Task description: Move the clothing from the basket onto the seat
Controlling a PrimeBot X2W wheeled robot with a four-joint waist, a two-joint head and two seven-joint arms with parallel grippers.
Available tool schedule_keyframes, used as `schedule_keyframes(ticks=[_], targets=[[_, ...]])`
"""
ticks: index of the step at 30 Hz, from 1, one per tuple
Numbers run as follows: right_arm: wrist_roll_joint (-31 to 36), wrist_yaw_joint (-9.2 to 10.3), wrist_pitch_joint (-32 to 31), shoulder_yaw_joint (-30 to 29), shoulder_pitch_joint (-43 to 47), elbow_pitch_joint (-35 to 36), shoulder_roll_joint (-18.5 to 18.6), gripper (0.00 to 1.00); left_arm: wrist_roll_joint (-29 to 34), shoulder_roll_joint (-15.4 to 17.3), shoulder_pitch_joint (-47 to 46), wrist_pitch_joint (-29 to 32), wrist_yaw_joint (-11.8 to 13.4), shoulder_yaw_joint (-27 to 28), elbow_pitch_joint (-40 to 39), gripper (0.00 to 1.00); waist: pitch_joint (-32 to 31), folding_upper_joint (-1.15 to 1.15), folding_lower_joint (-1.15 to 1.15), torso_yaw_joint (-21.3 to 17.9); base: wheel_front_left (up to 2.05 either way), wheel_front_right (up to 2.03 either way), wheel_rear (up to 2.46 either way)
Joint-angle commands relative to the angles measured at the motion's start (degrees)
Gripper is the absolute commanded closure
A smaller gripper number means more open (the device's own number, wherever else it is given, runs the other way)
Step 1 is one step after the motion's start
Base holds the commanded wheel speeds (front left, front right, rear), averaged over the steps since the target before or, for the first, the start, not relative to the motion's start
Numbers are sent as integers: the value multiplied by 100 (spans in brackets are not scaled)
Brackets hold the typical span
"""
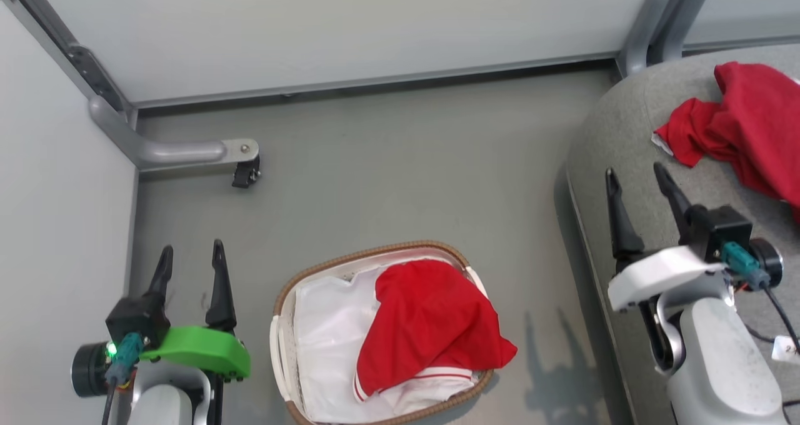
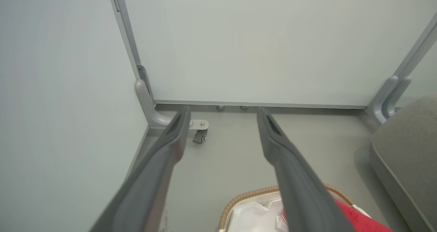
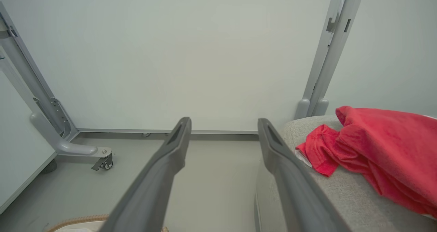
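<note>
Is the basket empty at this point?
Not empty: a red garment lies in the basket, spilling over its rim.

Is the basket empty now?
No, a red and white garment lies in the basket, spilling over its rim.

Open floor (image 1: 406,162) between basket (image 1: 375,250) and seat (image 1: 619,131), seemingly

The basket (image 1: 279,344) is white with a brown woven rim; the shirt (image 1: 431,319) in it red, white-hemmed. The seat (image 1: 625,137) is grey, the cloth (image 1: 750,119) on it red.
</note>
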State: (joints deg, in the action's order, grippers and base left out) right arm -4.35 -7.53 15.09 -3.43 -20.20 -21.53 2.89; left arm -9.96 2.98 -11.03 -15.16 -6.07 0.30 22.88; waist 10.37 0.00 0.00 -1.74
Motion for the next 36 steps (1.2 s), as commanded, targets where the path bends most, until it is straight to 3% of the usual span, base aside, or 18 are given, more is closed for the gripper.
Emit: schedule_keyframes(ticks=[1,11,18,36], targets=[[-64,8,11,18,199,-50,17,0,-45,-6,161,1,-26,4,6,0,-266,0,0,80,0,0,0],[-282,8,11,100,773,-147,17,0,-290,-5,757,1,79,-198,-82,0,-627,0,0,8,0,0,0],[-235,8,11,138,633,-40,16,0,-404,-1,714,2,68,-391,-67,0,-428,0,0,-45,0,0,0],[-708,8,11,818,-849,979,15,0,-714,96,-1088,1,-142,-1476,695,0,1823,0,0,-846,0,0,0]])
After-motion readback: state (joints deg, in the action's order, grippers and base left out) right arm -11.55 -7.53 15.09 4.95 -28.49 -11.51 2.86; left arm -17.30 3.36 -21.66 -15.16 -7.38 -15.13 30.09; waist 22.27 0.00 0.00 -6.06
